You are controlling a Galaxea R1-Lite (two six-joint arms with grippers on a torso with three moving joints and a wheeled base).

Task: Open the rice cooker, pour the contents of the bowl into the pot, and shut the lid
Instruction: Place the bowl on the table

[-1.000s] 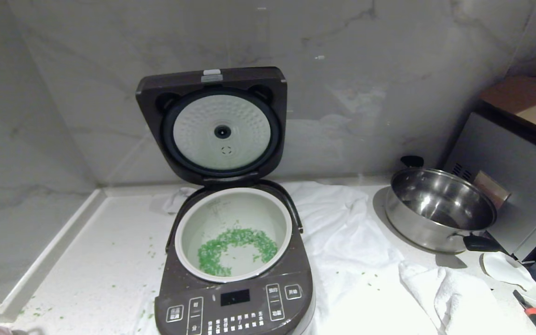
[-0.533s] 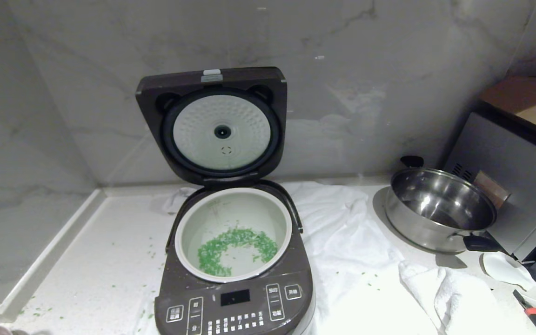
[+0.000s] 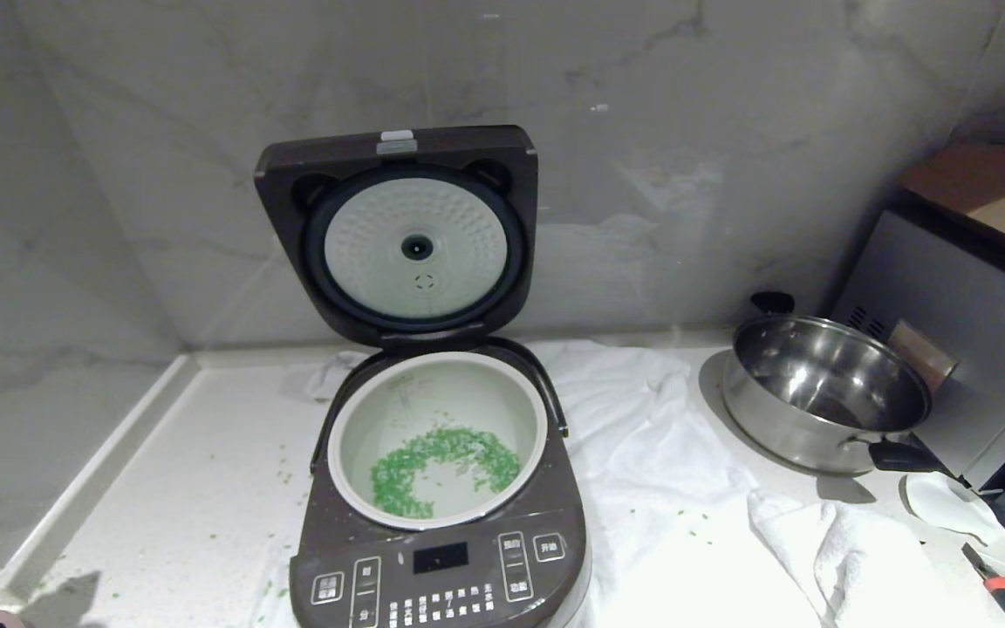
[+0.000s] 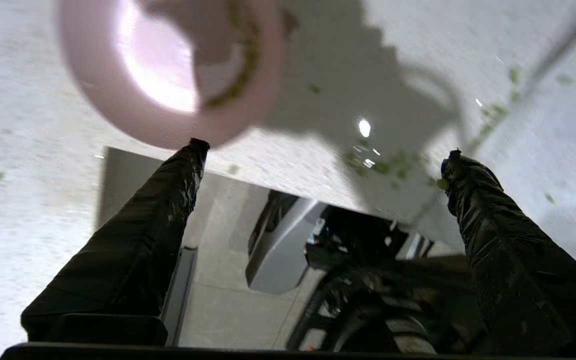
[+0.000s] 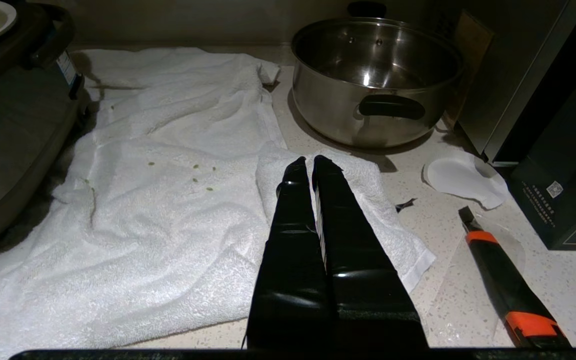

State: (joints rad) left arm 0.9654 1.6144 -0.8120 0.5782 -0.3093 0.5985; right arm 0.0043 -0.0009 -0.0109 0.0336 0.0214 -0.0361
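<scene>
The rice cooker [image 3: 441, 567] stands at the middle of the counter with its lid [image 3: 280, 192] swung up, white dimpled disc facing me. Inside, the pot [image 3: 437, 362] holds a ring of green contents [image 3: 398, 484]. The pink bowl [image 4: 158, 127] shows mostly in the left wrist view, resting on the counter by its edge, a few green bits [image 4: 243, 65] clinging inside. My left gripper [image 4: 325, 150] is open beside the bowl, one fingertip [image 4: 195, 150] close to its rim, nothing between the fingers. My right gripper [image 5: 310, 162] hangs shut over the white towel [image 5: 168, 210].
A steel pan [image 3: 825, 392] with black handles sits at the right, against a grey appliance [image 3: 965, 331]. A white towel [image 3: 668, 453] lies beside the cooker. An orange-and-black knife [image 5: 508, 290] and a white disc [image 5: 463, 177] lie at the right. Green bits [image 3: 284, 475] dot the counter.
The pale pink shape at the head view's bottom left edge has slipped out of sight, and a dark shadow now lies on the counter there. Cooker, lid and pan have not moved.
</scene>
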